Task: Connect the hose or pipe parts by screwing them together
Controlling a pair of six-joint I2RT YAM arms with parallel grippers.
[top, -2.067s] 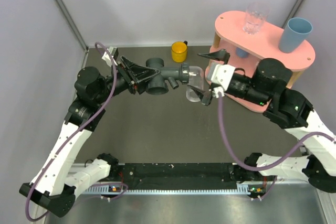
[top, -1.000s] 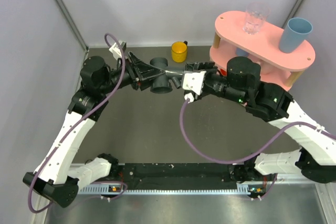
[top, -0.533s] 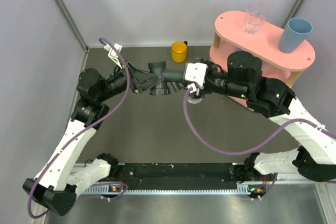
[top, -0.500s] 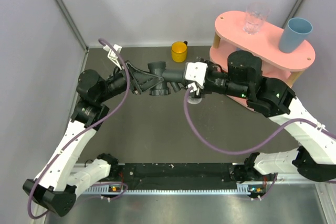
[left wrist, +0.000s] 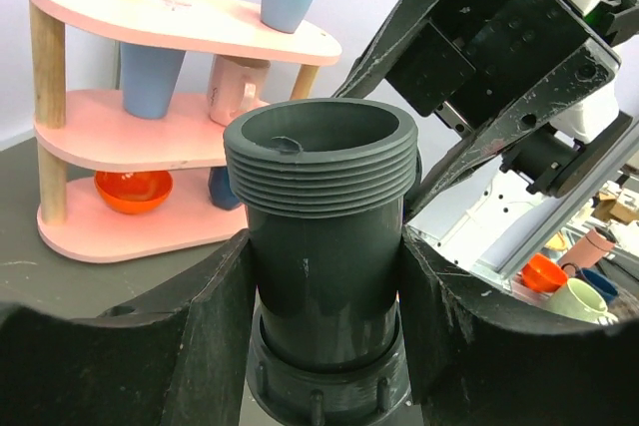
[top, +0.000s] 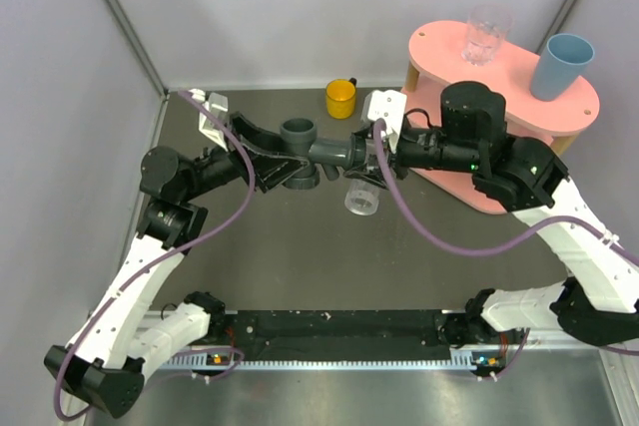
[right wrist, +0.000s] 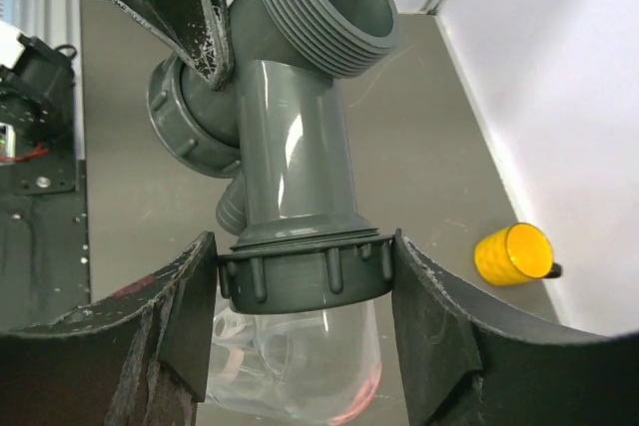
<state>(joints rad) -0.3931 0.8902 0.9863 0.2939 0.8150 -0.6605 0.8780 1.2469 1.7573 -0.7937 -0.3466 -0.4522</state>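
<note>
The dark grey T-shaped pipe fitting [top: 300,152] is held above the table between both arms. My left gripper [top: 268,154] is shut on its body, just below the threaded open end [left wrist: 319,162], with one finger on each side [left wrist: 324,316]. The fitting's long arm [right wrist: 295,137] runs to a ribbed grey collar [right wrist: 305,271]. My right gripper [right wrist: 305,276] is shut on that collar, which sits over the arm's end. The short clear tubular piece [right wrist: 300,366] hangs from the collar and shows below the joint [top: 361,199] in the top view.
A pink three-level shelf [top: 439,57] stands at the back right, with a clear glass [top: 486,32] and a blue cup [top: 561,65] on top. It is close behind my right arm. A yellow cup [top: 340,98] stands at the back wall, just behind the fitting.
My right wrist has turned about the pipe's axis, its white block tipping a little toward the far side. The clear piece now hangs lower. My left arm has shifted a little toward the near side.
</note>
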